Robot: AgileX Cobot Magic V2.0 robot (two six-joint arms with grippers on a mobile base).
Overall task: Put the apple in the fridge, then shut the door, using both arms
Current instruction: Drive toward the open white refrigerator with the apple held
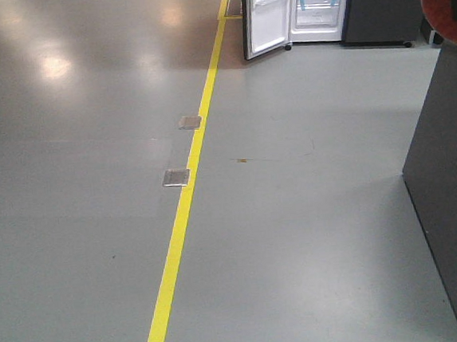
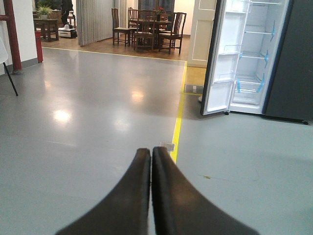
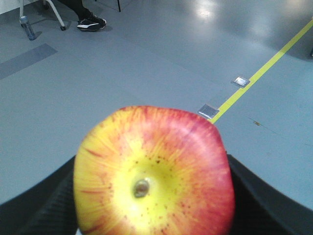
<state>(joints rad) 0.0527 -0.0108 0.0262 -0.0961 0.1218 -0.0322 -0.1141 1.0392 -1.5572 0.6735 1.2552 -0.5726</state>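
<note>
The apple [image 3: 154, 171], red with a yellow middle and a small stem dimple, fills the right wrist view. My right gripper [image 3: 154, 205] is shut on it, a black finger [image 3: 41, 203] pressing each side. A blurred red curve [image 1: 447, 0] at the front view's top right looks like the same apple. The fridge [image 2: 254, 54] stands far ahead, white inside with shelves and blue tape. Its door [image 2: 217, 58] hangs wide open on the left, inner face showing. My left gripper [image 2: 150, 152] is shut on nothing, high over the grey floor, well short of the fridge [image 1: 318, 3].
A yellow floor line [image 1: 184, 207] runs toward the fridge, with two metal floor plates [image 1: 176, 177] beside it. A dark grey counter side [image 1: 455, 199] stands close on the right. Chairs and a table [image 2: 146, 29] are far back. A person's shoe [image 3: 91, 22] shows at the left.
</note>
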